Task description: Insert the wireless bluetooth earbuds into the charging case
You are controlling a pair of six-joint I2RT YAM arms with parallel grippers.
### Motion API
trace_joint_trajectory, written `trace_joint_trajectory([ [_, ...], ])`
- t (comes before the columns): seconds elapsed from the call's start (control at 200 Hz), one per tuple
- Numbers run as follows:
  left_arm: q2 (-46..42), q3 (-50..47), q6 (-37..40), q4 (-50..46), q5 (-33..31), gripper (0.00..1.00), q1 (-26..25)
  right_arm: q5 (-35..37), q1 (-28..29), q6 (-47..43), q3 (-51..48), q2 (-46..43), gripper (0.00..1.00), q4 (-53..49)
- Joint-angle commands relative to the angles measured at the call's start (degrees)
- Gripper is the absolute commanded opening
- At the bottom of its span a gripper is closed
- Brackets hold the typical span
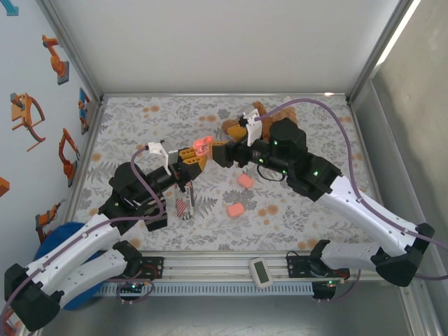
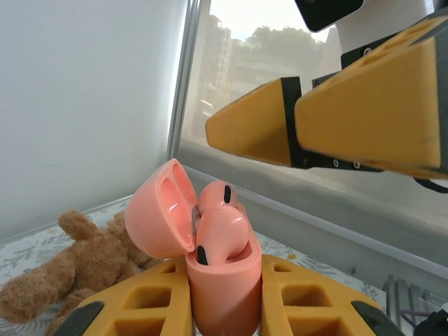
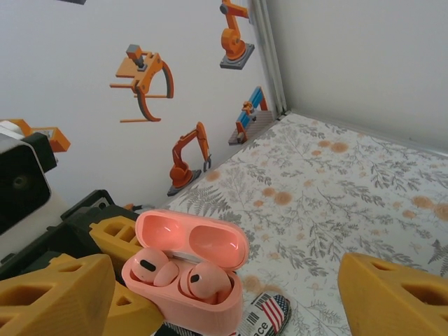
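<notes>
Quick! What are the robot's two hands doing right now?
Left gripper: closed, holding the case.
Right gripper: open, holding nothing.

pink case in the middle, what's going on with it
The left gripper is clamped on a pink charging case and holds it upright above the table, with its lid hinged open. Two earbuds sit in the case; whether they are fully seated is hard to tell. The right gripper is right beside the case with its fingers spread and nothing in them. Two more small pink items lie on the table, and a teddy bear lies at the back.
</notes>
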Motion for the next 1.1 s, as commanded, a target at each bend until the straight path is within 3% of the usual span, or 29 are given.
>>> trace_joint_trajectory([
  [0.0, 0.0, 1.02, 0.23, 1.85, 0.91, 0.0, -0.3, -1.79, -2.24, 1.63, -0.39, -1.76, 0.85, 3.06],
  [0.26, -0.36, 0.92, 0.23, 1.65, 0.78, 0.0, -0.3, -10.85, -10.97, 11.42, -7.47, -4.69, 0.99, 12.75],
  [0.416, -0.35, 0.43, -0.03, 2.18, 0.56, 0.0, -0.28, -16.53, -15.19, 18.15, -11.15, -5.1, 1.0, 18.17],
  [1.097, 3.46, -2.33, -3.37, 10.99, 2.7, 0.0, -0.04, -28.26, -15.45, 26.07, -13.82, -0.27, 1.0, 25.78],
])
